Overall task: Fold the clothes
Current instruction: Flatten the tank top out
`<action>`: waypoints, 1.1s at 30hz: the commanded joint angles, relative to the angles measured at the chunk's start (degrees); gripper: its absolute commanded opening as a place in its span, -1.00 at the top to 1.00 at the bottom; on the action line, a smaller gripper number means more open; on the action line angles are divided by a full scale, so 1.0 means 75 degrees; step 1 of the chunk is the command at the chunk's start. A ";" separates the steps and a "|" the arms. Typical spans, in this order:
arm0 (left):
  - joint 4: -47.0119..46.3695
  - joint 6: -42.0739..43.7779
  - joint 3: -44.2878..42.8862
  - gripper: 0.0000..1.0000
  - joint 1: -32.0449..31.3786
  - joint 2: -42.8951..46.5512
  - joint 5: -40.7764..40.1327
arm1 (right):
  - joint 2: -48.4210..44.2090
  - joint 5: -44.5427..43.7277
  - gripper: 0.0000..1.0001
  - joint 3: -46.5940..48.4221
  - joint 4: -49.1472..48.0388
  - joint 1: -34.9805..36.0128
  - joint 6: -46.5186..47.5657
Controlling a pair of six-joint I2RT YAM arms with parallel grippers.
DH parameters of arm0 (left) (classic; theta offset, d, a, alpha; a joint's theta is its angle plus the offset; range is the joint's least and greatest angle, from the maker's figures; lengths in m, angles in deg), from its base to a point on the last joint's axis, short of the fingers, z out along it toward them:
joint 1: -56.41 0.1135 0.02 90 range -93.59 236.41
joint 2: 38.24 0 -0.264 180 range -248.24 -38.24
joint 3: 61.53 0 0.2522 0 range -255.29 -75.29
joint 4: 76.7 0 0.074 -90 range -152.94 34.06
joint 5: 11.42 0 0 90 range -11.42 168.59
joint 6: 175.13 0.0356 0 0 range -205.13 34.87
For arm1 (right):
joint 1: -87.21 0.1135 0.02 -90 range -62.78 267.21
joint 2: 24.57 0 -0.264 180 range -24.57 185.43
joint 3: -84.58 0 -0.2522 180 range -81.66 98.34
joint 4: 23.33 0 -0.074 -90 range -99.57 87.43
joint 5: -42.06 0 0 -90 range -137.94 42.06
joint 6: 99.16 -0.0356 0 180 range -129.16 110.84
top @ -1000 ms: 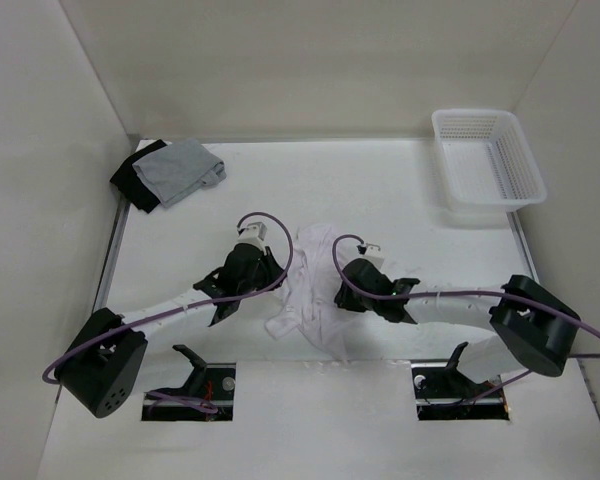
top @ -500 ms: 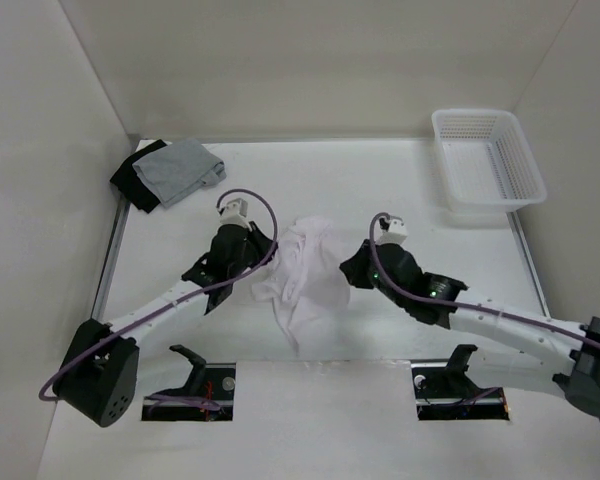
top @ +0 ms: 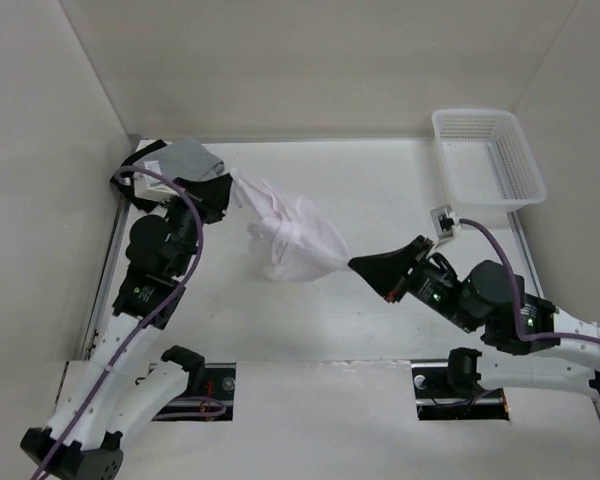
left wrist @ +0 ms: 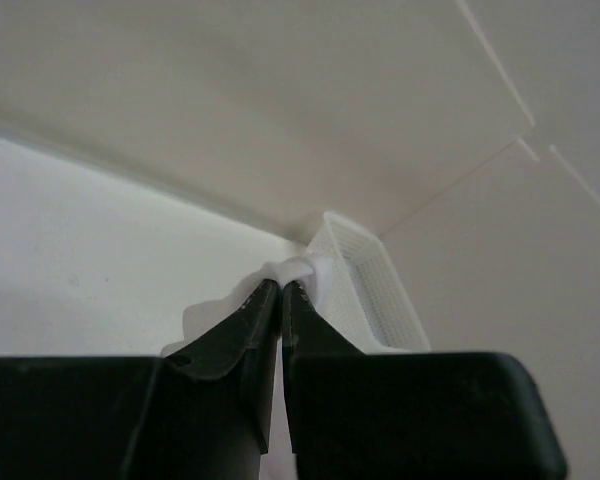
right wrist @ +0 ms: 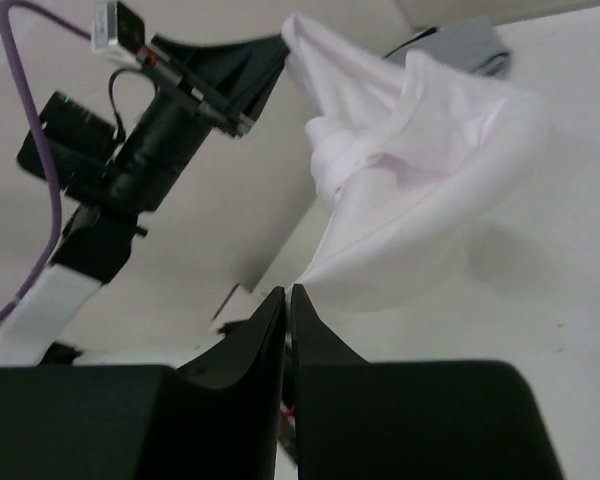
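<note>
In the top view the grey folded garment [top: 187,158] lies in the table's [top: 380,190] 10 o'clock corner, partly behind the raised left arm. The right wrist view shows a dark garment [right wrist: 412,42] just beside it.

The left gripper [top: 228,188] is lifted above the table at about 10 o'clock from the table's middle. Its fingers are pressed together on one end of the tank top [top: 298,235]. In the left wrist view the two black fingers [left wrist: 252,318] meet with only a sliver between them, and a small bunch of white fabric [left wrist: 292,270] is pinched at their tips.

The tank top hangs off the table between the two arms. It is drawn out along a line from 10 o'clock to 4 o'clock, gathered and wrinkled at the left end, and widest in its middle. It narrows to a point at the right end. Its shadow falls on the table beneath it.

The right gripper [top: 356,265] sits at 4 o'clock from the garment's middle, its jaws clamped on that narrow corner. In the right wrist view the fingers [right wrist: 265,325] close together just where the cloth [right wrist: 400,190] tapers down to them. The cloth rises from there toward the left gripper [right wrist: 270,55] at 12 o'clock.

The white mesh basket [top: 488,160] stands at the table's 2 o'clock corner, well apart from the tank top.
</note>
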 commanded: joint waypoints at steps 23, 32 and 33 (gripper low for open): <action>-0.1255 0.0013 0.0547 0.91 -0.0081 -0.3179 0.0048 | 0.2684 0.2205 0.90 -0.3000 -0.2901 -0.4070 -0.1147; -0.0002 0.1035 0.2574 0.68 -0.2193 -0.2067 -0.1381 | 0.5387 0.3001 0.92 -0.0814 -0.3652 -0.5886 -0.0960; 0.0069 0.0977 0.2691 0.67 -0.2240 -0.1973 -0.1439 | 0.6111 0.3176 0.93 -0.0113 -0.3618 -0.6061 -0.0960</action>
